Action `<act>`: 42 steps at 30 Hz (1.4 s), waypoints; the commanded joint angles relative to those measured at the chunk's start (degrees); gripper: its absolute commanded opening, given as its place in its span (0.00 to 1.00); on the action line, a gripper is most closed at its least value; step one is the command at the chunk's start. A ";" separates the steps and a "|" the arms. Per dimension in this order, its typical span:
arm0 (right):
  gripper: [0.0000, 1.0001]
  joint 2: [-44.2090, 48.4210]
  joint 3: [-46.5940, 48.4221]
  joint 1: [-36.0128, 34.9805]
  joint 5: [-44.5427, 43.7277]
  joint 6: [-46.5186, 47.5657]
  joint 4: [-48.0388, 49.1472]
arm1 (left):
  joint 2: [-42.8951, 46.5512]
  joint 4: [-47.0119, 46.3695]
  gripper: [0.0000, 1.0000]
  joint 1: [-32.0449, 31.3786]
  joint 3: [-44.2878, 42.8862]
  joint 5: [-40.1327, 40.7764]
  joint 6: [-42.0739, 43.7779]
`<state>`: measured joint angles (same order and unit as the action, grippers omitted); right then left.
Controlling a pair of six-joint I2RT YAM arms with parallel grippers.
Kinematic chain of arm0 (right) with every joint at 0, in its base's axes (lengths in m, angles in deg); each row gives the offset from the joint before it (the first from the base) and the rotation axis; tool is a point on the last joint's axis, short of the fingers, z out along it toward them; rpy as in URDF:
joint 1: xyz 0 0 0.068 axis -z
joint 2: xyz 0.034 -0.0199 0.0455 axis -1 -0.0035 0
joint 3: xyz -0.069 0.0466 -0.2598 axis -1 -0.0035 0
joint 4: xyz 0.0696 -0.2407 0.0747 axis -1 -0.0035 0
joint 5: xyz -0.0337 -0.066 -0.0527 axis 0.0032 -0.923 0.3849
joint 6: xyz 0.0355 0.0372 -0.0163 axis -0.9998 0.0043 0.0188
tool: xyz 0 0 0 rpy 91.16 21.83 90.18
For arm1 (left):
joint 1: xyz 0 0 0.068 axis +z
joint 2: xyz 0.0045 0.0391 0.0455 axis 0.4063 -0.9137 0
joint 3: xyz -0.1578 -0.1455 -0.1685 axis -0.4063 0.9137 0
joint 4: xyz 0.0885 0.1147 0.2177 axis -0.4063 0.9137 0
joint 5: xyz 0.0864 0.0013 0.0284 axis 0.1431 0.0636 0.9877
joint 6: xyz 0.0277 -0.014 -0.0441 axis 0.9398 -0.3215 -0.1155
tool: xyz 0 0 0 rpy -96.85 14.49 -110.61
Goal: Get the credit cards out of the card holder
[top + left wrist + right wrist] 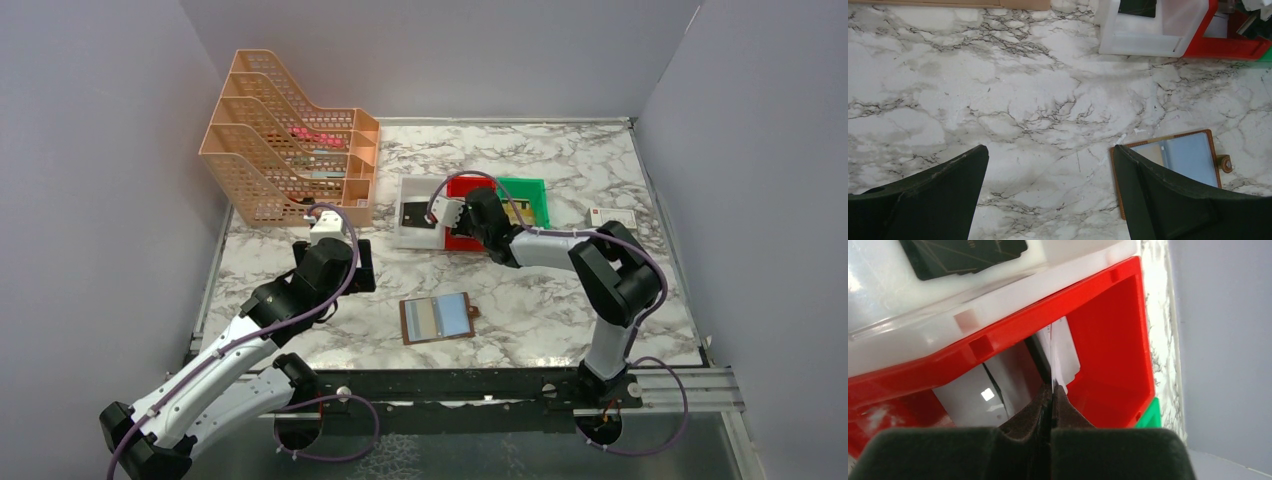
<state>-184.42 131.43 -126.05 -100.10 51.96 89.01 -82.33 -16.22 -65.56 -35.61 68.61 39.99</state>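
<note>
- marble-look desk (560,300), white with grey veins
- orange file rack (290,140) back left
- white bin (425,238), red bin (462,241), green bin (535,187) touching in a row
- card holder (437,318) lying open up front
- small white box (611,216) off right

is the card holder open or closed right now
Open. The card holder lies spread flat, its pale blue sleeves facing up and its closing tab sticking out unfastened at one edge.

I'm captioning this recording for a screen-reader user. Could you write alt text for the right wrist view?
The right gripper, shut on a thin white card held edge-on, hangs over the red bin, where another pale card lies flat. A black card lies in the white bin beside it.
</note>
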 commanded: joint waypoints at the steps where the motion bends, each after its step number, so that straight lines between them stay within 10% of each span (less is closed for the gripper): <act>1: 0.03 -1.61 1.02 0.40 -1.12 1.24 -0.94 | 0.13 -1.05 0.99 0.36 0.48 -0.88 0.13; 25: 0.45 12.42 1.35 0.43 8.35 -7.31 -12.77 | -1.42 -1.15 0.99 0.36 0.45 -1.01 0.25; 31: 0.51 25.08 -3.47 0.39 13.97 -30.91 -5.33 | -1.96 -1.10 0.99 0.36 0.35 -0.99 0.22; 33: 0.66 28.87 -4.27 0.39 16.35 -46.40 -7.56 | -2.02 -1.10 0.99 0.38 0.44 -0.92 0.26; 42: 0.63 34.59 -13.87 -2.05 31.35 -73.21 -14.32 | -3.16 -1.08 0.99 0.38 0.42 -0.40 0.16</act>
<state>-151.85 124.85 -126.07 -75.40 -5.72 77.12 -84.87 -16.25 -65.56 -35.52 68.61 39.97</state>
